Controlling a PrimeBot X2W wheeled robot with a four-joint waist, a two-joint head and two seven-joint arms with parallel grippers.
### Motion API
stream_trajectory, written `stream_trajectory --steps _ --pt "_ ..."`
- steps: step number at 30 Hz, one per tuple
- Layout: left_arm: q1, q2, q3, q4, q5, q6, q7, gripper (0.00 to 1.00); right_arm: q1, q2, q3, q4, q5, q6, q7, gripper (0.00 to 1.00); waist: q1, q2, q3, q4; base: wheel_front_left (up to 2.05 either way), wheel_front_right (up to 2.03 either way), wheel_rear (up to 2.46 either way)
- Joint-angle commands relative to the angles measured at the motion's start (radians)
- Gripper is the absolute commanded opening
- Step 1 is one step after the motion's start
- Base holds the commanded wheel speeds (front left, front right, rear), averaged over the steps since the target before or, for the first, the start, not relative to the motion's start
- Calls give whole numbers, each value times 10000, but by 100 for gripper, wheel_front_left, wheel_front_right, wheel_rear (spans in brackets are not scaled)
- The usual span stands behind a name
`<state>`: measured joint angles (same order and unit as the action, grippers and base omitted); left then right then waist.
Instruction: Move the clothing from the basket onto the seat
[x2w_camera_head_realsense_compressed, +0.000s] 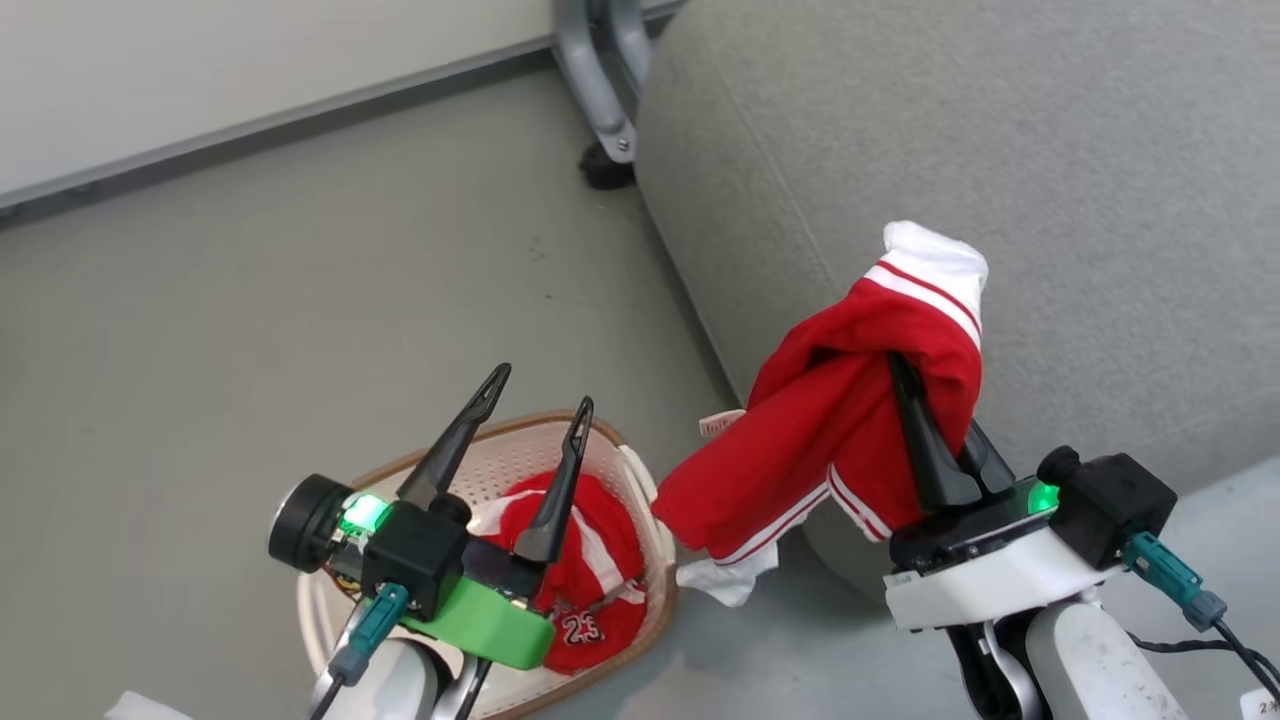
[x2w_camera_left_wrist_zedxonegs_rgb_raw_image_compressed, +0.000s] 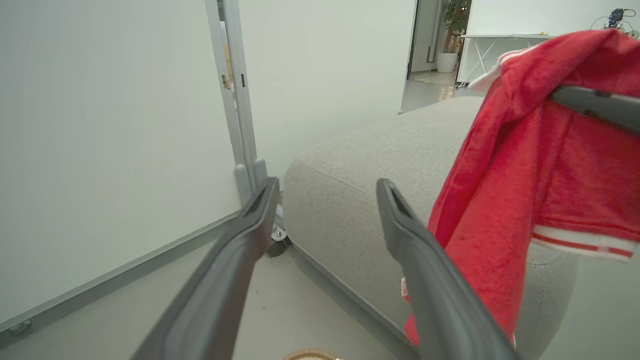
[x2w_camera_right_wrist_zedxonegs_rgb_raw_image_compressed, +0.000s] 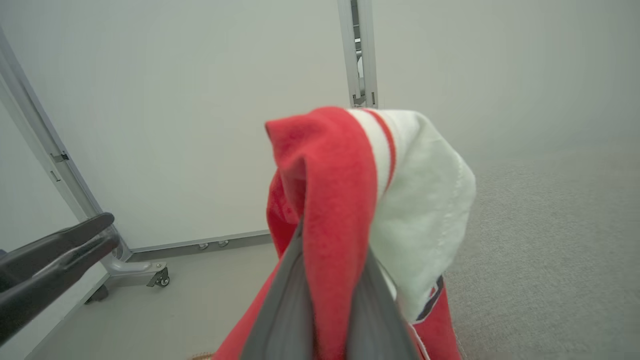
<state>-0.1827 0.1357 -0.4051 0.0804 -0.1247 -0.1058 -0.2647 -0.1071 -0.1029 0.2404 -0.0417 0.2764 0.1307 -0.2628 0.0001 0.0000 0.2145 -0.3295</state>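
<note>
Head view: the right pincer (x2w_camera_head_realsense_compressed: 915, 385) is pressed together on a red garment (x2w_camera_head_realsense_compressed: 830, 420) with white stripe trim, held up at the rounded front edge of the light-grey seat (x2w_camera_head_realsense_compressed: 1000, 150). The cloth's long axis slants from its white band, high over the seat, down and left to loose ends hanging just beside the basket (x2w_camera_head_realsense_compressed: 520, 420). A second red garment (x2w_camera_head_realsense_compressed: 590, 560), numbered 23, lies bunched inside the basket, which stands on the floor (x2w_camera_head_realsense_compressed: 300, 300). The left pincer (x2w_camera_head_realsense_compressed: 543, 388) hovers spread above the basket. Wide floor lies left of the basket; the seat's broad top stretches beyond the cloth.
</note>
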Motion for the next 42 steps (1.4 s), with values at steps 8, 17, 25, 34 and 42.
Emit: stream_trajectory --steps 8,17,25,34,42 --pt "-314 462 -179 84 273 -175 5 100 -38 312 -459 -368 -286 2 -33 0 -1 0 1280 -1325 0 0 0" --pt "-1230 696 -758 -224 432 -256 5 100 -1976 -407 -1891 -543 -931 1 -33 0 -1 0 2684 -637 0 0 0" --pt "-1895 1170 -1089 -506 380 -256 5 100 -4946 -1885 -3031 102 -785 -1 -33 0 -1 0 4018 -6 0 0 0" --pt "-2035 1344 -1088 -597 313 -256 5 100 -7918 -3699 -3722 2211 -523 -1 -31 0 -1 0 4951 325 0 0 0" --pt "-1755 1077 -886 -683 71 -20 5 100 -7761 -3863 -5048 4649 -1389 -6 -30 0 -1 0 5359 462 0 0 0"
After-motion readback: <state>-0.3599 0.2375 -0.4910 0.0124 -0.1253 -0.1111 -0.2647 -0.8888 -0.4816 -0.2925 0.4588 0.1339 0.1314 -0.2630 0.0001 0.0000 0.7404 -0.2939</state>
